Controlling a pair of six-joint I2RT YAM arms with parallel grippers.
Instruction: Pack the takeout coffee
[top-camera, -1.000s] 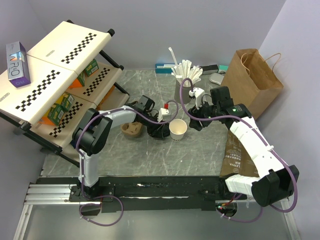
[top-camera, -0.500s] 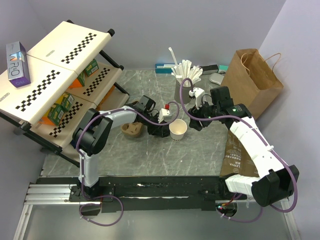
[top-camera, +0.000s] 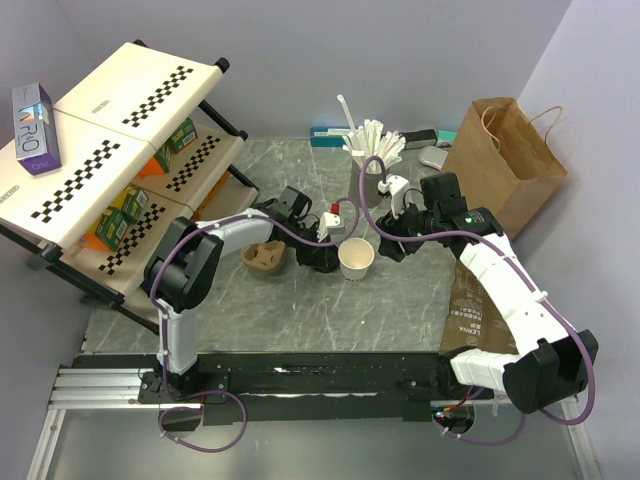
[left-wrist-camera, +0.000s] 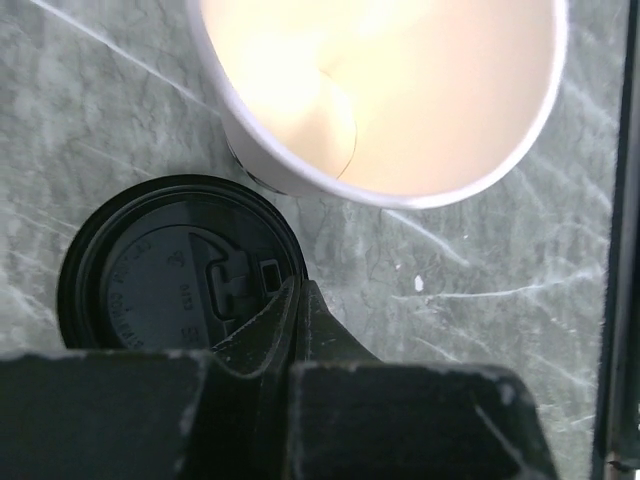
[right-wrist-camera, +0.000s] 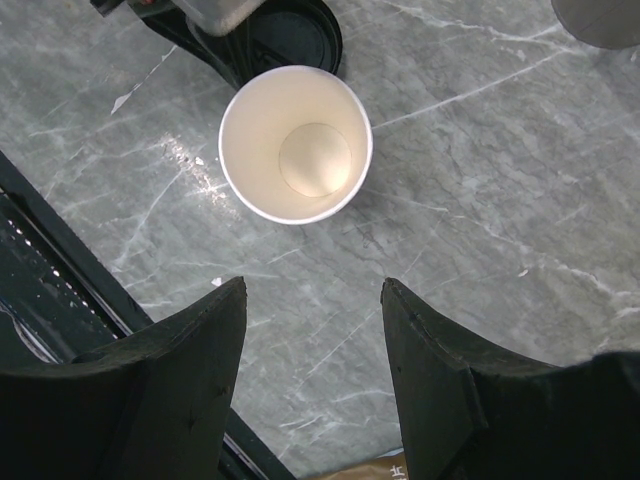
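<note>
Grey veined stone covers the table (top-camera: 300, 310). At the far left of the top view stands a shelf rack (top-camera: 120, 130) with checkered boards, and a purple-and-white box (top-camera: 33, 126) sits on its upper left corner. Right of the rack, a brown pulp carrier (top-camera: 264, 259) rests on the stone.

Next comes the left gripper (top-camera: 322, 252), low over the black lid (left-wrist-camera: 160, 280). In the left wrist view its two fingers (left-wrist-camera: 335, 335) are drawn to a thin seam at the lid's right rim and appear to pinch it. The lid lies flat on the table.

Just right of the lid, at the centre of the top view, the white paper cup (top-camera: 357, 258) stands upright and uncovered, its tan inside showing. Lid and cup are just beside each other, the cup's base touching or nearly touching the lid's edge.

Above the cup in the frame is a dark grey cup of white sticks (top-camera: 366, 160).

The right gripper (right-wrist-camera: 312, 290) hangs above the white cup with its fingers spread wide, holding nothing.

At the upper right stands a brown paper bag (top-camera: 505, 160), and a flat brown bag (top-camera: 472, 305) lies below it.
</note>
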